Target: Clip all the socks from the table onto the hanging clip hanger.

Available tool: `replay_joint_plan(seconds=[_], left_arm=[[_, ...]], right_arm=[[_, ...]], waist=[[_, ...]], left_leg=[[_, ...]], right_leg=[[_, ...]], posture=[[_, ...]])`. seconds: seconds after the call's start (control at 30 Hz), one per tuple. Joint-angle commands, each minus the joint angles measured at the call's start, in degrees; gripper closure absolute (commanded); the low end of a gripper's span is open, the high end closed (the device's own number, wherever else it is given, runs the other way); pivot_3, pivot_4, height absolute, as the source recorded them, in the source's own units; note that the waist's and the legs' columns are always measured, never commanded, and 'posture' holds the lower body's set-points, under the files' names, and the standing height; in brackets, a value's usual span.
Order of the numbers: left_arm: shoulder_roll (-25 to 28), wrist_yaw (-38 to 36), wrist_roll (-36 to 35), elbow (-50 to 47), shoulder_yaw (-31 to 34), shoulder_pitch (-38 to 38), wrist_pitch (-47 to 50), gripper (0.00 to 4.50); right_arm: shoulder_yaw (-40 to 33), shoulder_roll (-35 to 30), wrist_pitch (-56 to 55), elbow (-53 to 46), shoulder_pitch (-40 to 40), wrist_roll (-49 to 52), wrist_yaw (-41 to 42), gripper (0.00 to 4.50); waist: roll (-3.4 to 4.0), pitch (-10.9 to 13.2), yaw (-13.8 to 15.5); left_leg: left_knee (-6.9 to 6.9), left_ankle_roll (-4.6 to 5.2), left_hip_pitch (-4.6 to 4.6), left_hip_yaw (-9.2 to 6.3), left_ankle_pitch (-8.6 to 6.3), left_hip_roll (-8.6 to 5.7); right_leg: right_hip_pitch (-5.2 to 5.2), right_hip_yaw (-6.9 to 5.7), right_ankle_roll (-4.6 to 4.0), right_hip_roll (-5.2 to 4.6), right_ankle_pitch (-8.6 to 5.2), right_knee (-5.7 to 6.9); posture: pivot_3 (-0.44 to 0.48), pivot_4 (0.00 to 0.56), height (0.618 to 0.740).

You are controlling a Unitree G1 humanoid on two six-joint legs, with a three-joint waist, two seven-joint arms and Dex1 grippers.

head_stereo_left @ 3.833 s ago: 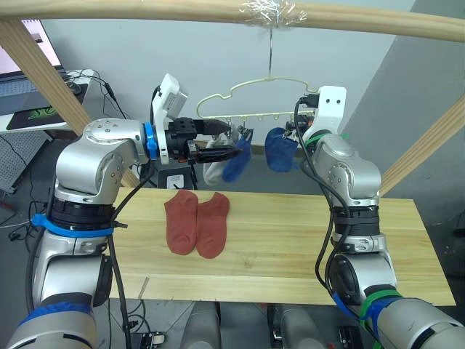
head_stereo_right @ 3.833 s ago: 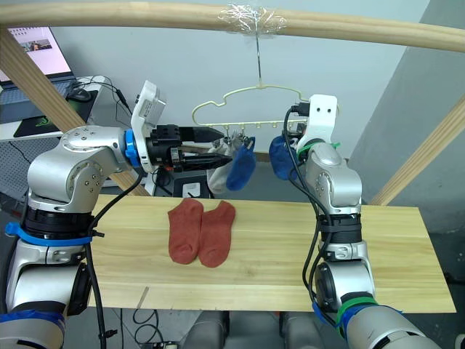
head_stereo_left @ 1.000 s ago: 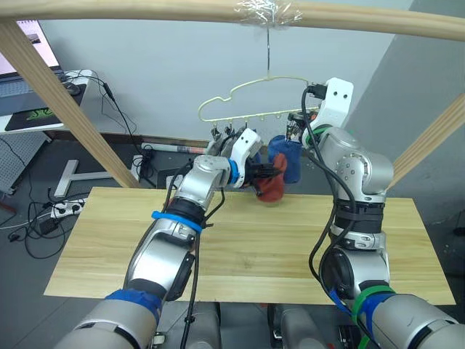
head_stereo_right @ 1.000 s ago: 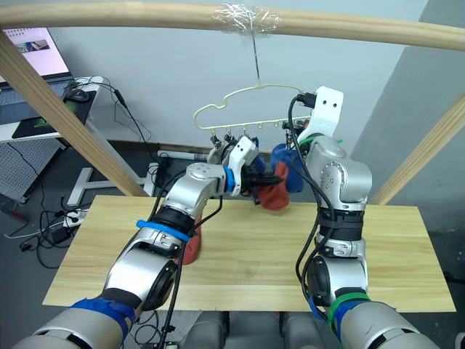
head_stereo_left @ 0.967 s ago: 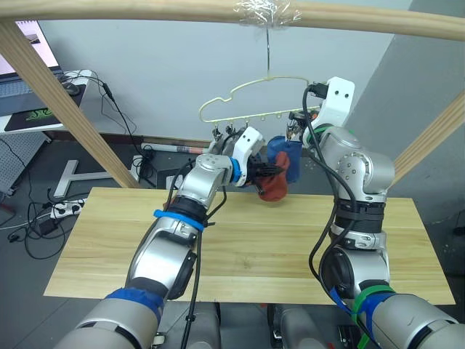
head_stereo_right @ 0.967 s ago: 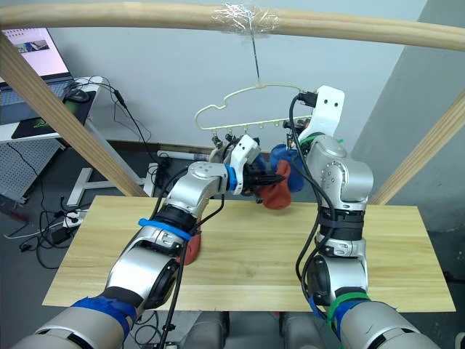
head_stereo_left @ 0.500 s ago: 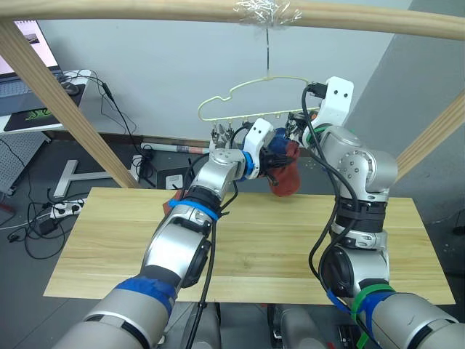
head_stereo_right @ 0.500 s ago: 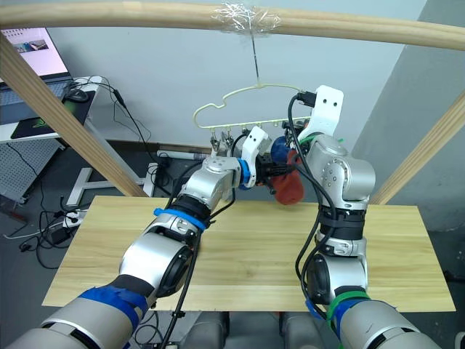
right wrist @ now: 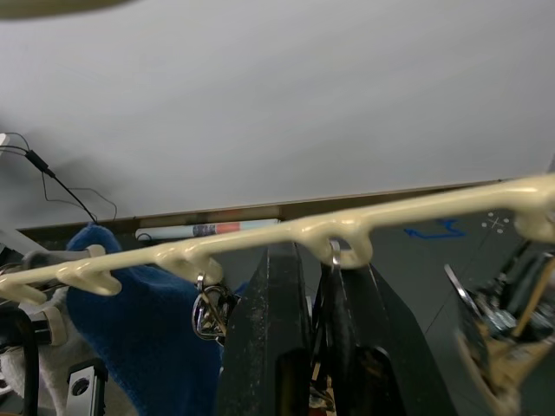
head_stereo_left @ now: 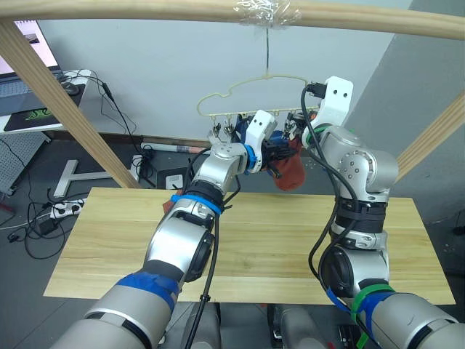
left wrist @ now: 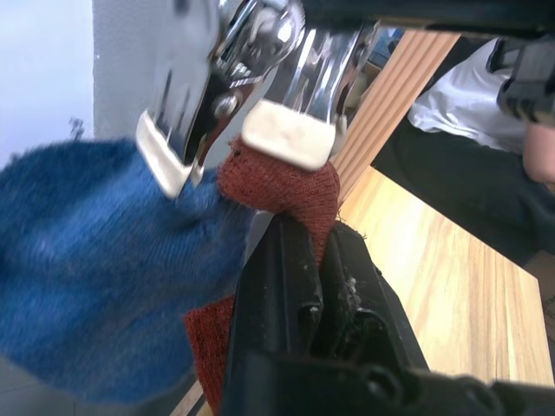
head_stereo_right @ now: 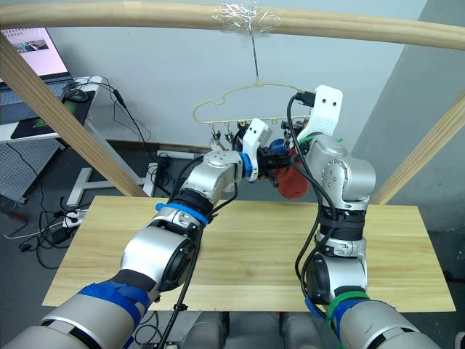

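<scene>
Silver rounded arm shells, blue and green joint bands, black cables, white wrist housings

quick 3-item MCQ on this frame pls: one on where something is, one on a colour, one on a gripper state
1. Where is the left gripper?
A. Flat on the table
B. Raised at the clip hanger's row of clips
C. Down beside the table edge

2. What colour is the sock in the left gripper?
A. Rust-red
B. Light grey
C. Green

3. What state is the left gripper in?
A. Open, holding nothing
B. Shut on the hanger hook
C. Shut on the rust-red sock

Answers:
1 B: the left gripper is up under the clip hanger, well above the table.
2 A: the rust-red sock sits just below an open silver clip, beside a blue sock.
3 C: its fingers pinch the sock's cloth.
</scene>
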Motion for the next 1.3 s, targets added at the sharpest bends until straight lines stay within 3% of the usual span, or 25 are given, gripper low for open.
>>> replay_joint_plan(seconds=[0.03, 0.17, 0.47, 0.53, 0.93, 1.2, 1.3], left_arm=[[-0.8, -0.4, -1.7, -1.4, 1.6, -2.4, -0.3, 4.48], [-1.1, -0.9, -2.1, -1.7, 1.8, -2.6, 0.2, 4.48], [-0.8, -2.4, -2.4, -2.9, 1.5, -2.1, 0.8, 4.50], [-0.6, -3.1, -2.4, -3.3, 1.3, -1.8, 1.3, 4.50], [2.4, -6.5, -0.9, -11.7, -2.6, 4.2, 3.7, 0.95], [7.5, -11.3, -2.9, -26.7, -4.5, 12.4, 9.5, 0.95], [10.1, -13.4, -5.4, -34.2, -3.7, 15.8, 12.1, 0.95]], right_arm=[[0.4, 0.3, -0.6, -3.3, -0.7, 0.9, 0.1, 4.50], [0.4, 0.2, -0.8, -3.2, -0.6, 0.7, 0.0, 4.50], [0.8, -0.1, 0.7, -4.5, 0.4, 0.9, 0.5, 1.51], [0.9, -0.2, 1.6, -5.5, 1.1, 1.2, 0.7, 1.51], [2.4, 0.0, 11.4, -15.4, 7.1, 2.8, 2.1, 1.46], [2.9, -0.3, 15.2, -22.4, 10.8, 2.5, 3.0, 1.46], [6.0, -3.6, 13.4, -26.2, 13.8, 1.8, 5.0, 1.46]], waist=[[0.00, 0.0, 0.0], [0.00, 0.0, 0.0], [0.00, 0.0, 0.0], [0.00, 0.0, 0.0], [0.01, 0.0, -0.2], [0.02, 0.0, -0.8], [0.02, 0.0, -1.0]], left_leg=[[0.00, 0.00, 0.00, 0.00, 0.00, 0.00], [0.00, 0.00, 0.00, 0.00, 0.00, 0.00], [0.00, 0.00, 0.00, 0.00, 0.00, 0.00], [0.00, 0.00, 0.00, 0.00, 0.00, 0.00], [0.00, 0.00, 0.01, -0.01, 0.00, 0.00], [0.00, 0.00, 0.01, -0.02, 0.00, 0.01], [0.01, 0.00, 0.01, -0.02, 0.00, 0.01]], right_leg=[[0.00, 0.00, 0.00, 0.00, 0.00, 0.00], [0.00, 0.00, 0.00, 0.00, 0.00, 0.01], [0.00, 0.00, 0.00, 0.00, 0.00, 0.01], [0.00, 0.00, 0.00, 0.00, 0.00, 0.01], [0.00, 0.01, 0.00, 0.00, 0.00, 0.03], [0.01, 0.02, 0.00, 0.00, 0.00, 0.03], [0.01, 0.01, 0.00, 0.00, 0.00, 0.04]], posture=[[0.074, 0.194, 0.740], [0.074, 0.194, 0.740], [0.071, 0.197, 0.740], [0.071, 0.197, 0.740], [0.051, 0.201, 0.740], [0.032, 0.192, 0.740], [0.032, 0.187, 0.740]])
